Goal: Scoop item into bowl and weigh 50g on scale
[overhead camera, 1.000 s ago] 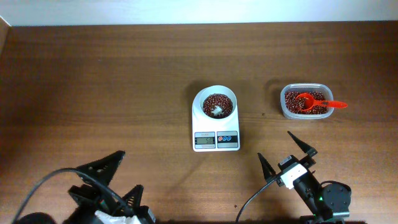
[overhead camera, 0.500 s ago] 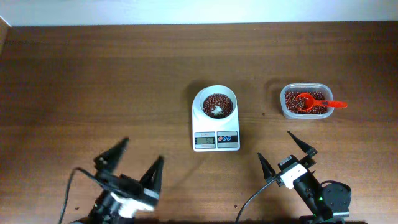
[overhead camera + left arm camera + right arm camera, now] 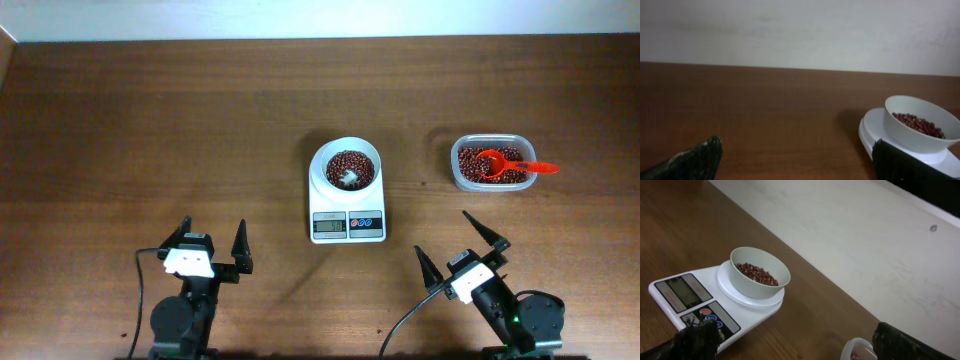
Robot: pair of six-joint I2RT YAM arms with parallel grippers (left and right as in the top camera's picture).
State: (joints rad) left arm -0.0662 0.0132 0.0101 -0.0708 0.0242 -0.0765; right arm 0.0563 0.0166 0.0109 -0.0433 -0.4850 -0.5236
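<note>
A small white bowl point(image 3: 322, 167) holding dark reddish-brown beans point(image 3: 351, 167) stands on the white scale point(image 3: 347, 226) at the table's middle. It also shows in the left wrist view point(image 3: 910, 133) and the right wrist view point(image 3: 747, 282), where the scale point(image 3: 670, 300) shows its grey display. My left gripper point(image 3: 212, 247) is open and empty at the front left. My right gripper point(image 3: 462, 246) is open and empty at the front right, below the tub.
A clear plastic tub point(image 3: 453, 165) of beans stands right of the scale, with an orange-red scoop point(image 3: 500, 165) lying in it. The tub's rim shows in the right wrist view point(image 3: 854, 348). A pale wall runs along the table's far edge.
My left arm has swung up from the bottom left edge and now points its open fingers straight toward the far side. The right arm, bowl, scale and tub have not moved.
</note>
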